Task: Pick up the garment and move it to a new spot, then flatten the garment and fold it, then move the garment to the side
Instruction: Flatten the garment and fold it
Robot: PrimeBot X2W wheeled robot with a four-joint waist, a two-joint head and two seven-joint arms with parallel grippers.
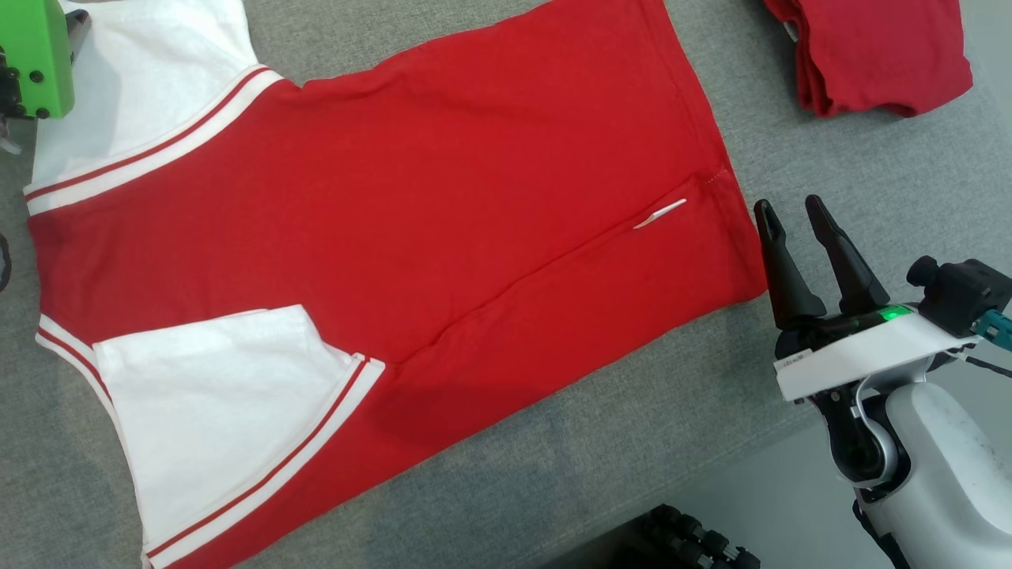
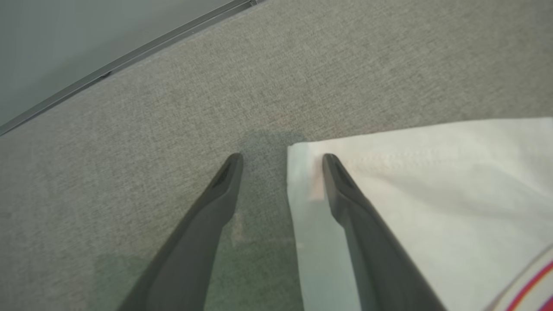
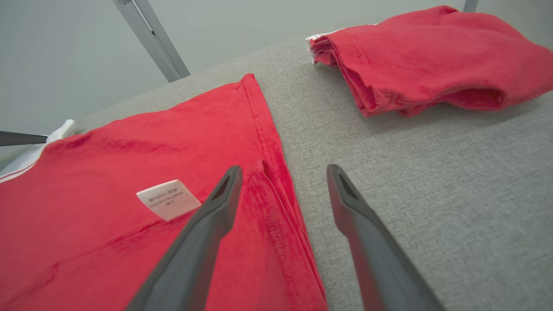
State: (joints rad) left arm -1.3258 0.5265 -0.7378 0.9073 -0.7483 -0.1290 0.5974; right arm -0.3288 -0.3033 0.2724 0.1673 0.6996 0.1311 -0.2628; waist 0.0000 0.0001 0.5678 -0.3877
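Overhead, the garment lies flat; wrist views show left gripper and right gripper spread empty at its edges.

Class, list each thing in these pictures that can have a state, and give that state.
Shirt, spread flat, near side folded inward.
Second red garment, folded, lying apart from the shirt.
Label, exposed on the shirt.
Left tool, open, at the white sleeve corner.
Right tool, open, beside the shirt's bottom edge.

Bright, even light from overhead. Soft shadow pools along the garment's near fold and under the left claw on the counter. Wrist views bend at the edges, slightly soft.
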